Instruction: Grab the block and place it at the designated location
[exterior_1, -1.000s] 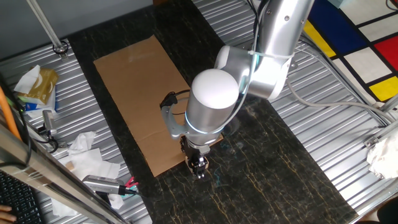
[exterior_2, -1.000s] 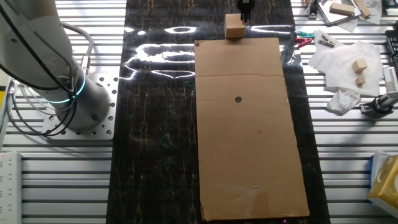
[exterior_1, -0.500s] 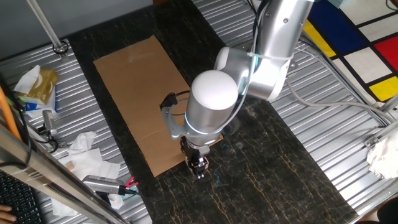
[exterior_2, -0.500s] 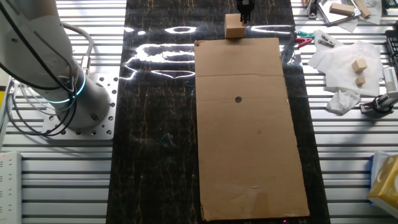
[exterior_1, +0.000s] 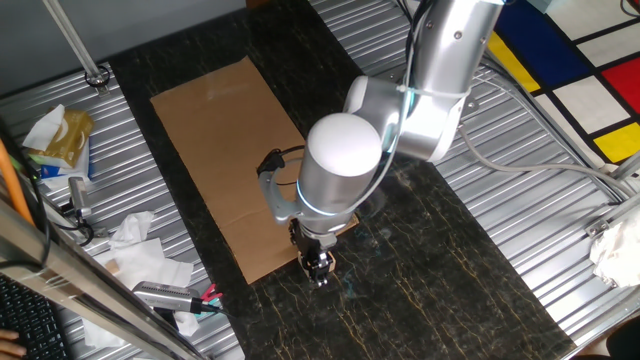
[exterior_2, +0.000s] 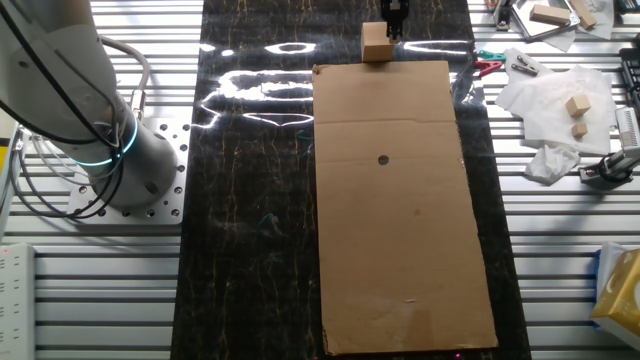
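Gripper (exterior_2: 396, 22) sits low over the dark tabletop (exterior_2: 250, 180), just beside the block (exterior_2: 376, 44); I cannot tell whether its jaws are parted or closed. I see the block resting just off the cardboard sheet's (exterior_2: 400, 240) edge, well apart from the black dot (exterior_2: 383, 159).

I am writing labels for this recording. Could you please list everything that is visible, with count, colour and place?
block: one, pale tan, on the dark tabletop just beyond the cardboard's far edge
black dot: one, on the cardboard sheet
cardboard sheet: one, brown, flat on the tabletop
tabletop: one, dark marbled
white paper: crumpled, on the metal side surface
small wooden pieces: two, tan, on the paper
gripper: one, black, right beside the block; grip unclear
arm: one, silver
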